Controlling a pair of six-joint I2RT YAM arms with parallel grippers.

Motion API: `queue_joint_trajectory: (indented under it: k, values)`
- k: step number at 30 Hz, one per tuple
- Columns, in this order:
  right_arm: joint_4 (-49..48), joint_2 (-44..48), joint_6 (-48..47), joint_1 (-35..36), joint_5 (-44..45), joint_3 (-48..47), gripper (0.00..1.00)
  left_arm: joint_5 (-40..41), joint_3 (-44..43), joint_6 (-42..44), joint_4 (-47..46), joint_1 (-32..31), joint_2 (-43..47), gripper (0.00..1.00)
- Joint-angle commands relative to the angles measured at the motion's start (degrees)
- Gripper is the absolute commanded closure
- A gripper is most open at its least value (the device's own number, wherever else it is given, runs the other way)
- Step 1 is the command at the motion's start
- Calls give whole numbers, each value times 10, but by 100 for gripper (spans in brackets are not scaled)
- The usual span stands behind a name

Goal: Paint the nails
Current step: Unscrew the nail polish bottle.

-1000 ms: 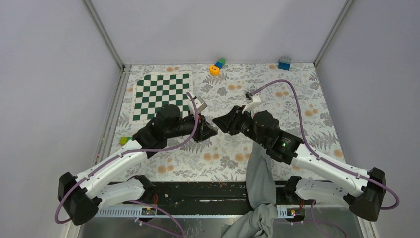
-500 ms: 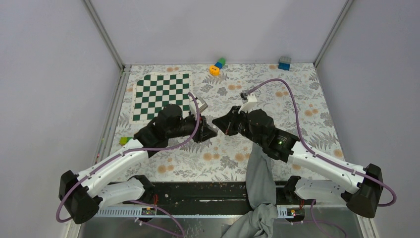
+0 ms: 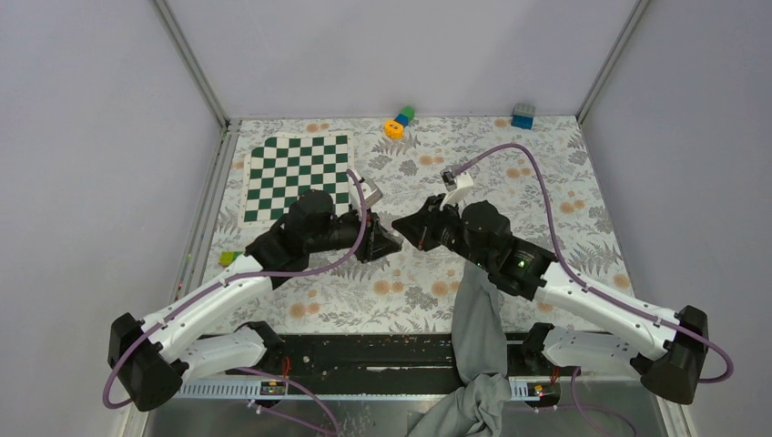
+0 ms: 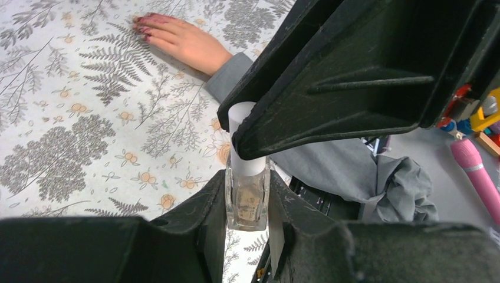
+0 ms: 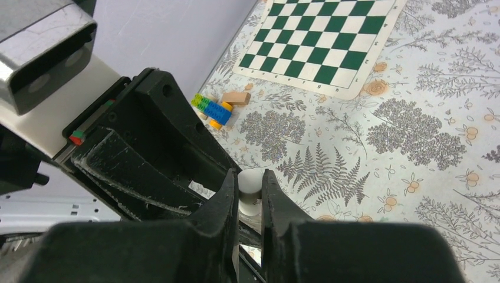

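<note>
Overhead, the two arms meet tip to tip above the flowered table (image 3: 564,196). The left gripper (image 3: 382,244) and right gripper (image 3: 403,228) touch there, too dark and close-packed to show what lies between them. A grey sleeve (image 3: 477,319) runs up from the near edge and passes under the right arm, which hides the hand. A green-and-white chessboard mat (image 3: 296,173) lies at the far left, with toy blocks (image 3: 399,121) and a blue block (image 3: 523,116) along the far edge.

From the left wrist, the left gripper (image 4: 247,203) is clamped on a small clear nail polish bottle (image 4: 247,197), standing upright between its fingers. A pale patch shows through the glass, but any writing on the bottle is too small to read. The bottle's white cap (image 4: 246,159) sits under the black finger of the other arm. Well beyond it, a mannequin hand (image 4: 186,41) lies flat on the table, and the nails (image 4: 143,25) are dark red, pointing away from the bottle.

From the right wrist, the right gripper (image 5: 250,197) is closed tight on the white cap (image 5: 250,184), one finger pressed to each side. The chessboard mat (image 5: 324,41) and a few coloured blocks (image 5: 215,109) lie beyond.
</note>
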State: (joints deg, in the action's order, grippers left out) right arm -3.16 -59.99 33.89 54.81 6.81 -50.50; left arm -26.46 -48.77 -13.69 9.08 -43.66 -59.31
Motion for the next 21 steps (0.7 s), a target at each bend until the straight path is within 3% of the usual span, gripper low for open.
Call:
queue_joint_trajectory:
  k: [1,14,21]
  values:
    - [-5,34,-67,6,-64,-26,100,-76,-19,6,-63,-2,16,100]
    - [-18,115,-143,6,-244,-7,100,-281,9,-22,-187,-1,34,100]
    - [-51,144,-170,6,-335,9,100,-319,12,-35,-211,-2,40,100]
